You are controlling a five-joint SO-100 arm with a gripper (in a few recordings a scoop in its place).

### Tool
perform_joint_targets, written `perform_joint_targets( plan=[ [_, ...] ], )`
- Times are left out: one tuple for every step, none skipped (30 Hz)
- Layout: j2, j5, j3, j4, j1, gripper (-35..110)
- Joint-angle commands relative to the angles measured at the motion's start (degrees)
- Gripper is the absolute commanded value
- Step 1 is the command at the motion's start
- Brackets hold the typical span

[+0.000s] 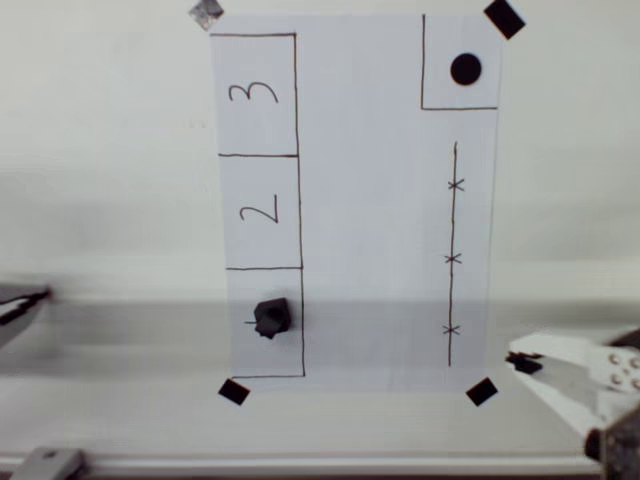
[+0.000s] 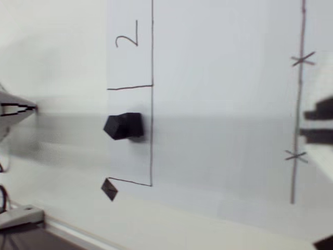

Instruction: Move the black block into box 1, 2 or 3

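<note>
Tool: white tool (image 1: 520, 360) at the lower right of the overhead view, just right of the paper's lower right corner; one dark fingertip (image 1: 524, 364) points left toward the paper. At the right edge of the wrist view dark finger parts (image 2: 320, 122) are stacked close. Cannot tell whether the fingers are apart or together; nothing seen between them.
Tool vs. block: well apart, the width of the paper between them.
Black block: black block (image 1: 272, 318) (image 2: 124, 125) rests on the paper inside the lowest of the three stacked outlines, turned askew to the lines, nearer the right line than the left edge. A short pen stroke shows just left of it in the overhead view.
Box 1: bottom outline (image 1: 300, 350) holds the block; its digit is mostly hidden.
Box 2: outline marked "2" (image 1: 260, 210) (image 2: 127, 39) directly above it.
Box 3: outline marked "3" (image 1: 253, 94) at the top.
Paper: white sheet (image 1: 370, 220) on the pale desk (image 1: 100, 150), tape squares (image 1: 233, 392) at the corners.
Other marks: drawn dot (image 1: 466, 68) in a square at upper right; a vertical line with crosses (image 1: 453, 258) below it.
</note>
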State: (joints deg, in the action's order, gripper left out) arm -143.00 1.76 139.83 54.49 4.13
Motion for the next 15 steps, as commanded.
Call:
perform_joint_targets(
  plan=[
    [-7.3, -0.6, 4.4, 2.5, -0.4, 0],
    [-9.1, -1.0, 5.8, 2.9, -0.5, 0],
    [-11.2, -1.4, 7.3, 3.3, -0.7, 0],
    [-13.0, -1.8, 8.6, 3.8, -1.0, 0],
    [-14.7, -2.1, 9.9, 4.1, -1.1, 0],
    [-16.3, -2.4, 11.0, 4.5, -1.2, 0],
    [-17.7, -2.7, 12.1, 4.9, -1.4, 0],
    [-19.5, -3.0, 13.6, 5.4, -1.7, 0],
    [-21.4, -3.5, 15.2, 5.8, -2.1, 0],
    [-22.8, -4.0, 16.5, 6.1, -2.5, 0],
    [-24.1, -4.4, 17.8, 6.2, -2.8, 0],
    [-25.3, -4.7, 18.9, 6.2, -3.0, 0],
    [-26.6, -4.9, 20.1, 6.2, -3.2, 0],
    [-27.9, -5.1, 21.4, 6.2, -3.3, 0],
    [-29.6, -5.2, 22.9, 6.2, -3.4, 0]
  ],
)
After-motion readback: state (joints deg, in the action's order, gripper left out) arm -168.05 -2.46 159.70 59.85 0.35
